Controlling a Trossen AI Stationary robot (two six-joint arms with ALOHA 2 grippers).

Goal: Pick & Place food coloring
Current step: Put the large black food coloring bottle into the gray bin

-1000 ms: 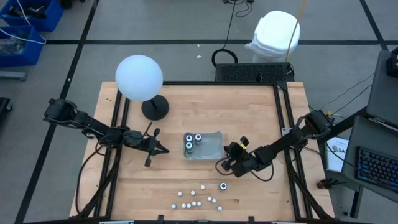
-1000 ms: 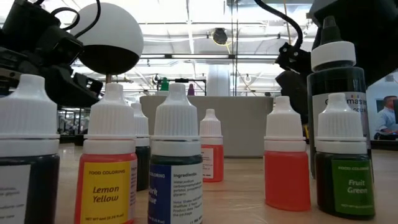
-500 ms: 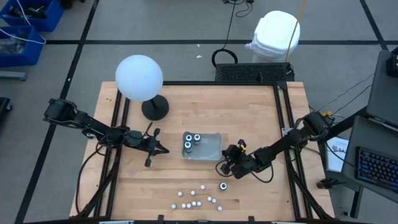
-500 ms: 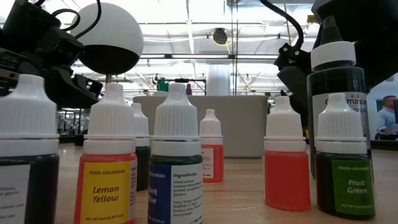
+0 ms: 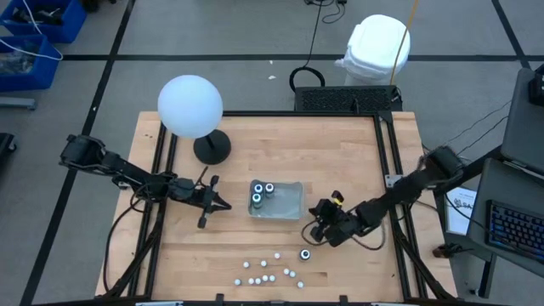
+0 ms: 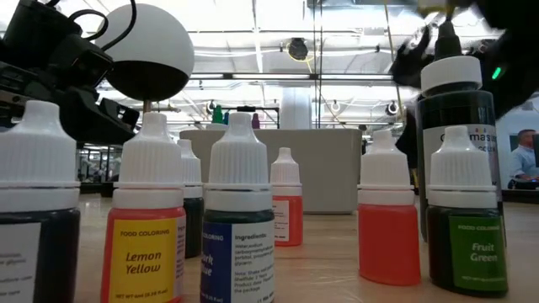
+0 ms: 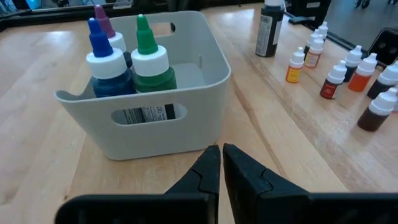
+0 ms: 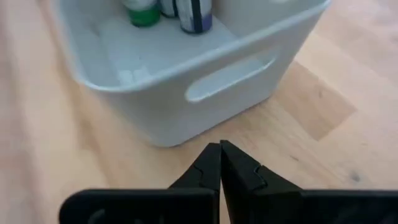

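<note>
Bottles of food coloring (image 7: 132,62), three, stand in the bin (image 5: 289,204); many small ones (image 5: 268,270) wait on the surface (image 5: 357,161). Right pincer (image 5: 318,231) and left pincer (image 5: 223,205) are both closed, empty.

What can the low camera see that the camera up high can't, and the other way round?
Only the low view shows the labels: Lemon Yellow on the yellow-labelled dropper bottle and Fruit Green on the green-labelled dropper bottle.

Only the high view shows the pale rectangular plastic bin with three bottles standing in it.

Both show the white-capped bottles and the white globe lamp.
</note>
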